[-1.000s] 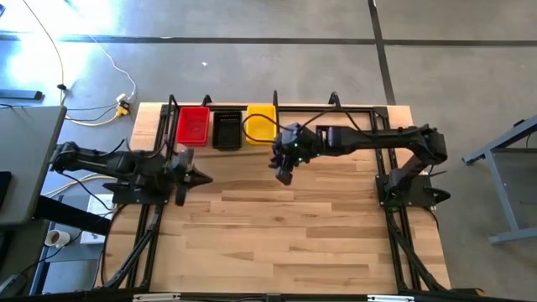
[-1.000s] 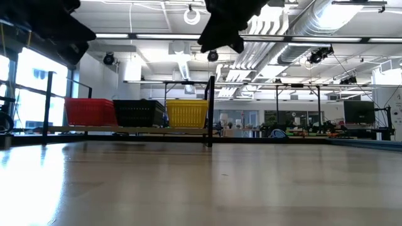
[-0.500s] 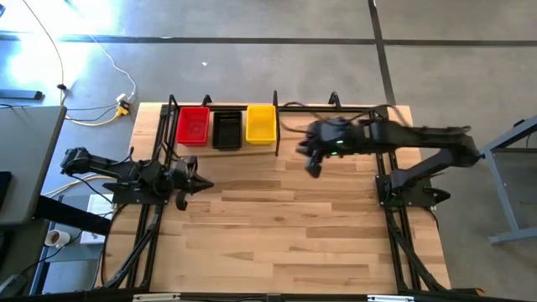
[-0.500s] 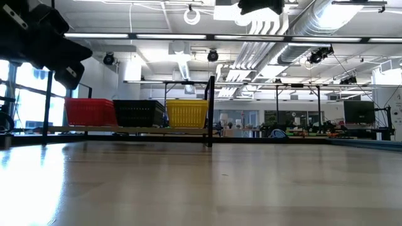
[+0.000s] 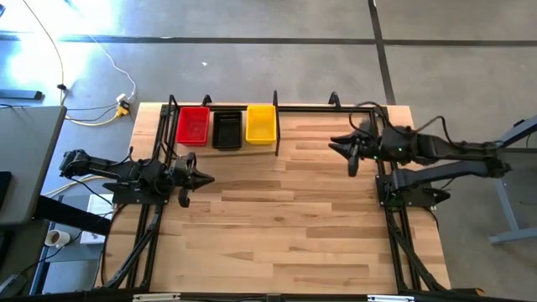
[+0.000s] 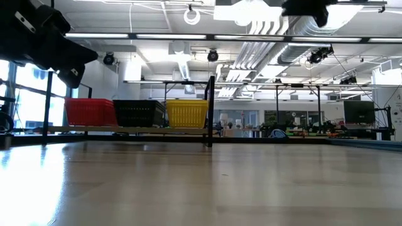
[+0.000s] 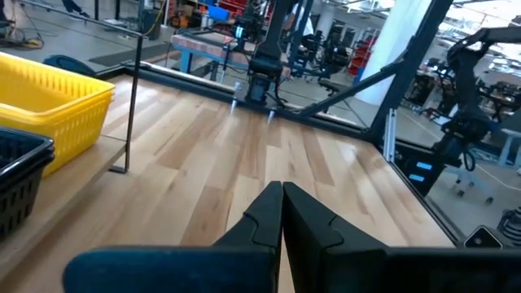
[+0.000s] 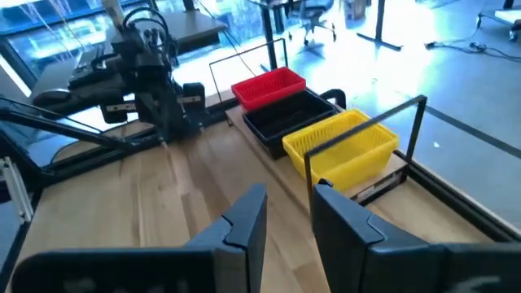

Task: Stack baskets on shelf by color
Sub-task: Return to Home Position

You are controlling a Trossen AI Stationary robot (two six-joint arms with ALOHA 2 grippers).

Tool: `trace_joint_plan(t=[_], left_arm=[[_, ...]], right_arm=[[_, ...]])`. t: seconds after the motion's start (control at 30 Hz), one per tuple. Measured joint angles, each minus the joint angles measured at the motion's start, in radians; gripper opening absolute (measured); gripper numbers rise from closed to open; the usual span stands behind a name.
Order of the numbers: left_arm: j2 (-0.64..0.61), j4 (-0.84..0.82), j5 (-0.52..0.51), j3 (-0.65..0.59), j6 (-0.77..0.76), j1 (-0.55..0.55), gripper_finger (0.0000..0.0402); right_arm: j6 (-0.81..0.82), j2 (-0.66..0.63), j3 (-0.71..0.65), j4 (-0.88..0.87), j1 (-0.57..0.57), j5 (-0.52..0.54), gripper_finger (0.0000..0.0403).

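left end effector [image 7: 282,192] is closed, empty; right end effector [image 8: 289,194] slightly parted, empty.

Tabletop [image 5: 277,226]: butcher-block wood planks; you see it under and between the left gripper [image 5: 205,178] and the right gripper [image 5: 336,144].
Floor [image 5: 252,67]: grey concrete with dark tape lines, beyond the table, ahead of neither gripper.
Cables [image 5: 101,50]: white and yellow, on the floor, well behind the left gripper, running to a yellow plug [image 5: 123,106].
Grey desk [image 5: 25,159]: far behind the left gripper.
Pale roll [image 5: 56,237]: behind the left gripper, low beside the table.
Grey stand [image 5: 503,159]: well behind the right gripper.
Ceiling ducts [image 6: 276,25]: white, high above both grippers.
Blue bench [image 7: 199,45]: far ahead of the left gripper, past the table edge.
Dark monitor [image 6: 359,112]: far back in the room.
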Motion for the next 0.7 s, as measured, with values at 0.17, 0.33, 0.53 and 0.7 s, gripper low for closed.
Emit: trace_joint_plan(t=[0.17, 0.33, 0.53, 0.7], left_arm=[[0.000, 0.000, 0.010, 0.000, -0.001, 0.000, 0.0000], [0.000, 0.000, 0.010, 0.000, 0.000, 0.000, 0.0000], [0.000, 0.000, 0.011, 0.000, -0.001, 0.000, 0.0000], [0.000, 0.000, 0.011, 0.000, -0.001, 0.000, 0.0000]], right_arm=[[-0.009, -0.135, -0.194, 0.086, 0.000, -0.001, 0.0087], [-0.014, -0.235, -0.370, 0.158, 0.000, -0.002, 0.0087], [0.024, -0.339, -0.576, 0.345, 0.000, -0.007, 0.0087], [0.033, -0.410, -0.689, 0.436, 0.000, -0.024, 0.0087]])
